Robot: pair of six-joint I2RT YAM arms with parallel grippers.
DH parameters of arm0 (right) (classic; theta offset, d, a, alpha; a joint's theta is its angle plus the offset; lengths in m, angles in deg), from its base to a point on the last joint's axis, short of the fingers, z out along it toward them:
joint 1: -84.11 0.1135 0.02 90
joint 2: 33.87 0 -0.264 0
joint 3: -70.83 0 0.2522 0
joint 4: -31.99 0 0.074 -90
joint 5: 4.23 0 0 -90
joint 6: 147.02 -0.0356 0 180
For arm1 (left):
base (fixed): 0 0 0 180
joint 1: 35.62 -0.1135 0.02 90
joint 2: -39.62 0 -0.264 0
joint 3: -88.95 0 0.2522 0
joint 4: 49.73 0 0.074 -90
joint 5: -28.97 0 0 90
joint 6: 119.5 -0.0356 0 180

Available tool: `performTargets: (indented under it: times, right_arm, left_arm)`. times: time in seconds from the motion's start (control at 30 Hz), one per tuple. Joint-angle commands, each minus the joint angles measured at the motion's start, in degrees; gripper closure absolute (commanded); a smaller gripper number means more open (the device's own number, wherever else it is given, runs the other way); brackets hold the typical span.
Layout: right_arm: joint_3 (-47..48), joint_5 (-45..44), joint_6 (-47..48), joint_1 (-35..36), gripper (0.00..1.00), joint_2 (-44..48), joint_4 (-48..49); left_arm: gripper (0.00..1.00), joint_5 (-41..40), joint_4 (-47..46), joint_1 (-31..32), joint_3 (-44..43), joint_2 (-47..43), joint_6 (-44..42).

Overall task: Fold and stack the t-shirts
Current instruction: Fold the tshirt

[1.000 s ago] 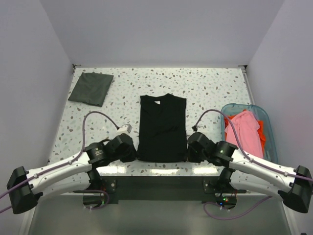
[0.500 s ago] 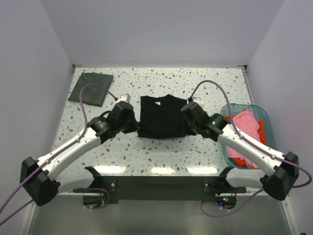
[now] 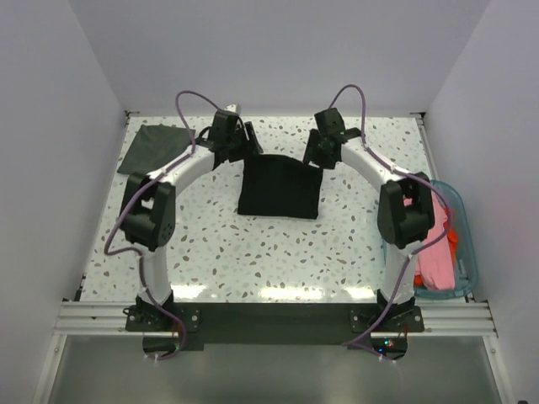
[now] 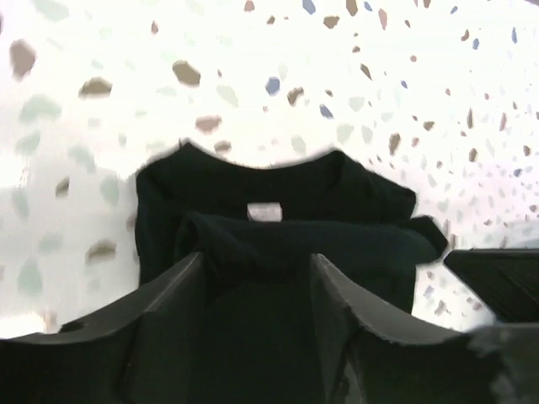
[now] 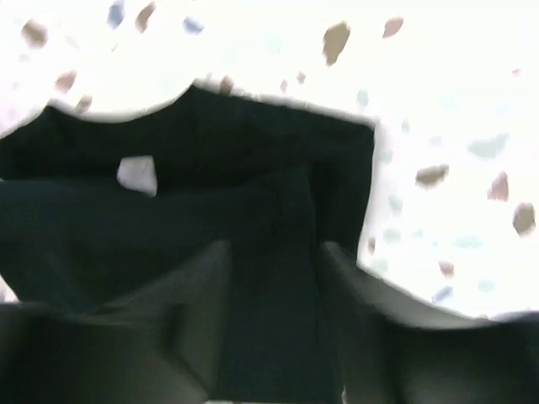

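Though white tag shows on black t-shirt, unreadable.

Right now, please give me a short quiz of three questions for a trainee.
1. Fill in: the left gripper and the right gripper stand at the black t-shirt's ___ edge (near or far).
2. True or false: the dark grey t-shirt lies folded at the table's far left corner.
3. Where is the pink t-shirt? A: on the black t-shirt; B: in the blue basket; C: in the left gripper.
Key: 1 far; 2 true; 3 B.
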Motion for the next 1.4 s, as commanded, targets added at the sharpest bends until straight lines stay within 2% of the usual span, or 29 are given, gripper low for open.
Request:
performTargets:
  times: [0.0, 0.1, 0.17, 0.23, 0.27, 0.3, 0.37, 0.4, 0.43, 0.47, 0.57, 0.6, 0.67, 0.7, 0.83, 0.93, 1.07, 1.27, 1.37]
  right_arm:
    - [6.4, 4.4, 1.5, -3.7, 0.39, -6.7, 1.2]
    - [7.5, 3.7, 2.0, -4.4, 0.24, -7.9, -0.1]
    - [4.6, 1.7, 2.7, -4.3, 0.24, -4.6, 0.6]
    - [1.3, 0.9, 2.2, -3.9, 0.25, -1.7, 2.3]
    - [-1.4, 0.9, 2.0, -3.6, 0.25, 0.5, 4.0]
    - [-2.2, 0.7, 1.8, -3.1, 0.26, 1.4, 4.4]
    - [-2.8, -2.6, 1.6, -0.4, 0.29, 2.6, 3.7]
    - [-3.0, -3.0, 1.4, 1.7, 0.3, 3.3, 4.0]
    - [-3.3, -3.0, 1.2, 2.5, 0.31, 3.5, 6.1]
    - [-3.3, -1.1, 0.9, 3.1, 0.36, 3.2, 7.2]
    - [-0.4, 3.0, -0.4, 3.6, 0.45, -0.9, 8.9]
    - [0.2, 5.7, -0.6, 3.6, 0.54, -2.3, 9.2]
    - [1.4, 7.8, -0.9, 3.5, 0.62, -6.2, 10.7]
    - [1.5, 9.3, -0.9, 3.3, 0.7, -7.4, 11.4]
    - [1.1, 13.7, -1.7, 1.5, 0.73, -11.4, 17.8]
    - [1.7, 16.7, -2.9, -0.8, 0.73, -14.2, 21.3]
    - [2.1, 21.5, -6.5, -4.4, 0.73, -18.2, 23.3]
    - [0.4, 32.0, -15.8, -10.5, 0.74, -21.9, 28.3]
    - [-1.6, 37.2, -22.6, -13.3, 0.74, -23.6, 34.0]
  left_arm:
    - [0.29, 13.6, -13.5, -3.8, -5.8, 8.0, -3.4]
    - [0.23, 11.1, -11.6, -5.0, -7.5, 6.2, -3.6]
    - [0.23, 7.1, -11.7, -5.4, -5.2, 3.0, -3.7]
    - [0.27, 4.6, -10.7, -5.5, -1.9, -0.8, -2.7]
    - [0.3, 3.0, -9.5, -5.4, -1.2, -1.6, -2.4]
    - [0.38, 2.1, -8.5, -5.3, -0.2, -2.2, -2.2]
    - [0.47, -0.2, -7.4, -3.9, 0.7, -3.6, -1.8]
    - [0.57, -0.2, -7.6, -3.2, 1.7, -3.9, -1.9]
    - [0.62, -0.2, -7.9, -1.7, 2.2, -3.9, -2.0]
    - [0.74, -0.1, -8.5, -0.9, 2.5, -3.5, -2.0]
    - [0.87, 1.0, -8.7, 1.2, 2.3, -0.6, -1.2]
    - [0.94, 1.3, -9.0, 1.6, 2.1, 1.0, -1.0]
    - [0.97, 1.8, -10.9, 1.9, 2.2, 2.5, -0.7]
    - [0.99, 2.2, -11.4, 1.9, 1.9, 4.0, -0.7]
    - [1.0, 2.9, -13.9, 1.5, -1.1, 8.4, -2.5]
    - [0.96, 1.0, -17.3, 0.5, -2.7, 12.1, -3.2]
    - [0.94, -0.4, -16.4, -1.6, -3.3, 16.6, -0.5]
    - [0.95, -2.2, -15.5, -3.6, -1.5, 19.2, 2.9]
    - [0.95, -1.5, -15.5, -3.9, -1.6, 20.6, 3.1]
